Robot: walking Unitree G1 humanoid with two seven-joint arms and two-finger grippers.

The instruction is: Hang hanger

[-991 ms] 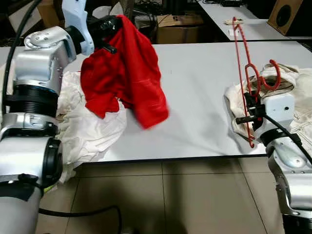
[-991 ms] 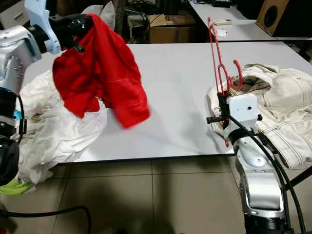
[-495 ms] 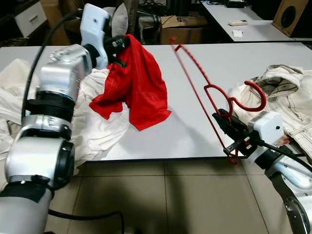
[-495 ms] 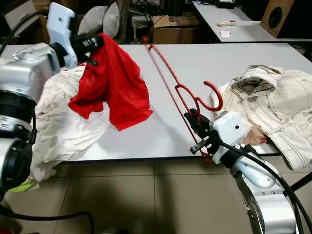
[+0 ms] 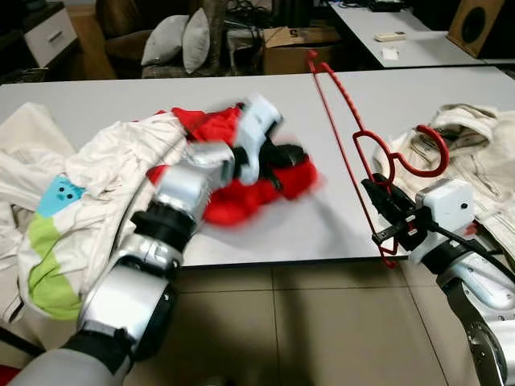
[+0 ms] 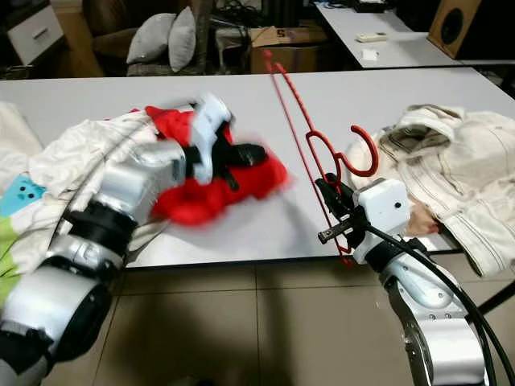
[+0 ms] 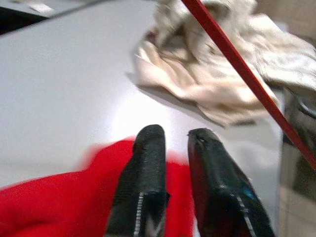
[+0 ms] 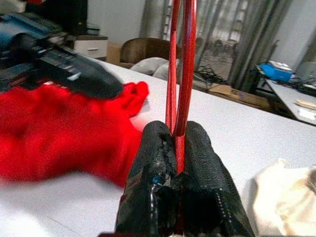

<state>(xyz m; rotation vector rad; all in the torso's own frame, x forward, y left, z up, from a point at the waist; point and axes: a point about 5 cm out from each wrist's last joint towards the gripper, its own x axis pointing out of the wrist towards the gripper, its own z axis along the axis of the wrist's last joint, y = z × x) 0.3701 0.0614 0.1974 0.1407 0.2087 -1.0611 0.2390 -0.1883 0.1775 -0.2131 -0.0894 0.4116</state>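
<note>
My right gripper (image 5: pixel 386 211) is shut on one shoulder of a red wire hanger (image 5: pixel 344 112). It holds the hanger tilted up over the table's front right edge, hook (image 5: pixel 426 153) toward the cream jacket. The right wrist view has the shoulder pinched between the fingertips (image 8: pixel 197 143). A red garment (image 5: pixel 241 197) lies bunched on the white table (image 5: pixel 161 96) left of the hanger. My left gripper (image 5: pixel 288 155), blurred by motion, lies low over the garment's right end with its fingers (image 7: pixel 145 158) close together, the red cloth under them.
A cream jacket (image 5: pixel 483 153) is heaped at the table's right end. White clothes (image 5: pixel 96 177) with a blue and green print drape over the left end and edge. Behind the table stand a couch with pillows (image 5: pixel 181 44), a cardboard box (image 5: pixel 290 44) and another table (image 5: pixel 418 44).
My left arm swung down and to the right, so the red garment went from hanging in the air to lying on the table. The hanger stays gripped and leans more to the left.
</note>
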